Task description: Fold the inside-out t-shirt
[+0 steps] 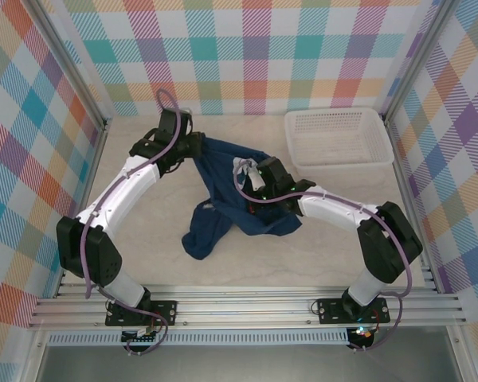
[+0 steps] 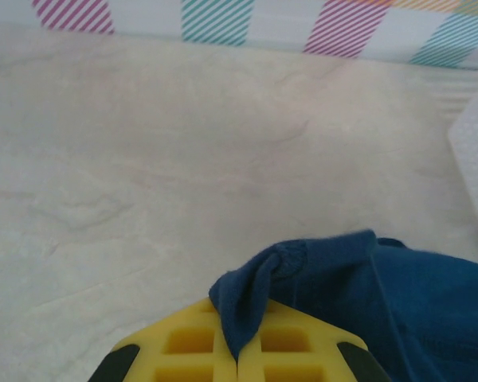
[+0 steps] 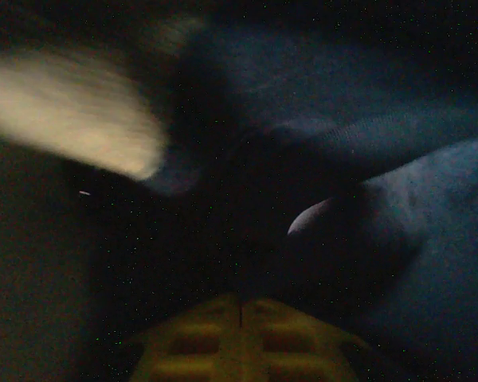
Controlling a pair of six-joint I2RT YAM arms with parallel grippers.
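Pinching a bunched edge of the t-shirt (image 2: pixel 366 278), the left claw (image 2: pixel 239 354) anchors it; the right claw (image 3: pixel 240 306), jaws together, sits buried in cloth to its right, likely to stretch it flat.

The top view is bright, even and sharp, its shadows faint. The left wrist view is well lit but soft: the left fingers (image 2: pixel 183 354) blur, the shirt (image 2: pixel 398 302) ahead of them less so. The right wrist view is dark, grainy and smeared, the right fingers (image 3: pixel 191 350) dim, with a pale streak (image 3: pixel 72 111) up-left of them.
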